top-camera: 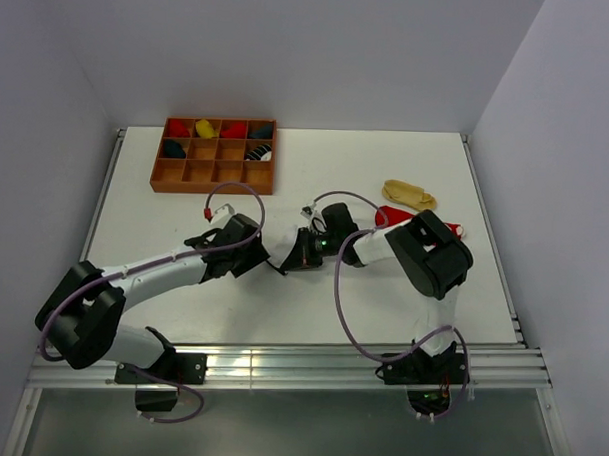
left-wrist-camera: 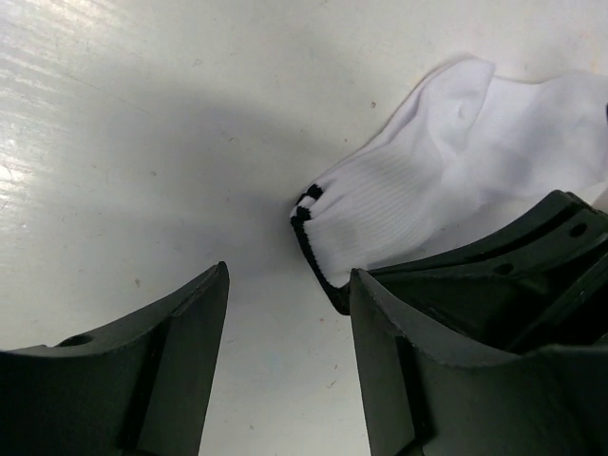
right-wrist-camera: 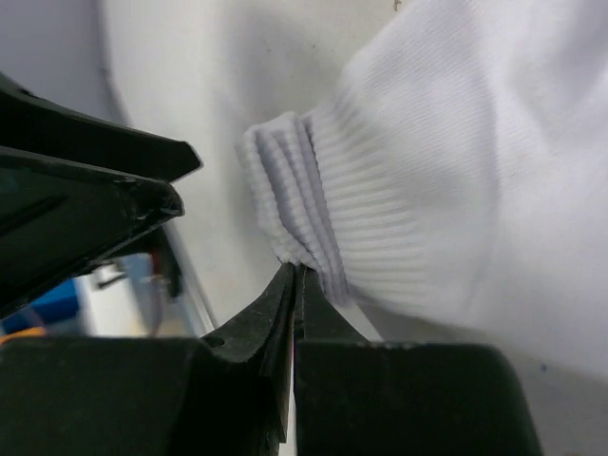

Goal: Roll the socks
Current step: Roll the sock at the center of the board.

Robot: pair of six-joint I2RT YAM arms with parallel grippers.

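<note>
our left hand (left-wrist-camera: pixel 290 277) stands spread over the white desk (left-wrist-camera: pixel 142 142), just beside the black-striped cuff of the white ribbed fabric sock (left-wrist-camera: pixel 446 161) lying mid-desk; our right hand (right-wrist-camera: pixel 296 274) is pressed together against that sock's folded edge.

- White sock (left-wrist-camera: pixel 456 180): white ribbed knit, with black stripes at the cuff.
- Red sock (top-camera: pixel 393 215): red.
- Tan-yellow sock (top-camera: pixel 409 195): plain tan-yellow.
- Tray (top-camera: pixel 211 189): orange-brown wood.
- Bundles (top-camera: pixel 204 128) in the tray: red, yellow and dark, and one striped black and white.
- Table (top-camera: pixel 282 307): white.
- Cables (top-camera: pixel 338 289): dull purple.
</note>
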